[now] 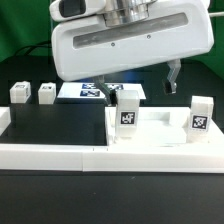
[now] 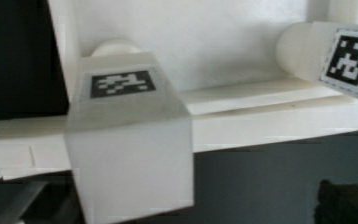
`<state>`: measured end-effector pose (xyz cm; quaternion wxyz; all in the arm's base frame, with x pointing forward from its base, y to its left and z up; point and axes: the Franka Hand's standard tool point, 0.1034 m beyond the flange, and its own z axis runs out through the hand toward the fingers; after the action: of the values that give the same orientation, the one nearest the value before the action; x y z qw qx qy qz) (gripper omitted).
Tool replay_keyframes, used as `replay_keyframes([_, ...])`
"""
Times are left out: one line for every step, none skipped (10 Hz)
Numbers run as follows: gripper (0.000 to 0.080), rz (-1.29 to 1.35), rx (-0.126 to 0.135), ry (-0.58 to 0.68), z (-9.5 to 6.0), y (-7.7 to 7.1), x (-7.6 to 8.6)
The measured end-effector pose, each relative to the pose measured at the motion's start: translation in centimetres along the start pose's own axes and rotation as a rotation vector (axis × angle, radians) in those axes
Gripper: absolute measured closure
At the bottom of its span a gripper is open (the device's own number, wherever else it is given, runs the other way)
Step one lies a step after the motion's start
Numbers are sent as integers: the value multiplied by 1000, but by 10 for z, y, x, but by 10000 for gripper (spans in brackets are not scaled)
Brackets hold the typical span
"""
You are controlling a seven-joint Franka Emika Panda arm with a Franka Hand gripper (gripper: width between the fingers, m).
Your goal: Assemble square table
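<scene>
Gripper (image 1: 140,88) is hanging low over the square tabletop (image 1: 160,138) with its jaws spread wide and nothing clamped between them. In the exterior view one dark finger (image 1: 172,78) shows toward that view's right and the other near the centre, and the big white wrist housing hides most of everything else up there.

Right under it is one tagged leg (image 1: 128,112), standing upright on the tabletop near the corner on the exterior view's left, tag facing the camera. The wrist view has the same leg (image 2: 131,150) between the fingers, close against the left one, with a wide gap only on the right as far as the blur lets anyone judge, so it's off centre and not pinched.

A second leg (image 1: 201,116) stands upright at the tabletop's side on the exterior view's right, well apart from the first. It also shows in the wrist view (image 2: 348,58), past the low rim (image 2: 274,100). Can't tell whether either one is actually seated in a corner socket.

Over on the exterior view's left, a third leg (image 1: 18,93) and a fourth leg (image 1: 46,94) sit on the black table (image 1: 50,125), near each other but not touching. To the right of them lies the marker board (image 1: 85,90). Along the front runs the border rail (image 1: 50,157), with the tabletop sitting right against it.
</scene>
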<state>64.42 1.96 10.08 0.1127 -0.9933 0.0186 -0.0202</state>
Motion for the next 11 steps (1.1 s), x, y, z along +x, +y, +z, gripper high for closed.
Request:
replay_keyframes([150,0,0,0,0,0,0])
replay_keyframes([150,0,0,0,0,0,0])
replay_keyframes([150,0,0,0,0,0,0])
replay_keyframes([150,0,-2,-2,0,2,0])
replay_keyframes([150,-11,-54,-46,1,17,-6])
replay_keyframes([150,43,-122,-77,-1,34,-10])
replay_keyframes([150,65,-148,-65,-2,40,-8])
replay_keyframes([150,93,-151,-44,3,40,-8])
replay_keyframes([150,122,-133,-42,9,41,-12])
replay_keyframes([150,119,-132,-43,8,41,-12])
replay_keyframes([150,118,-132,-43,8,40,-12])
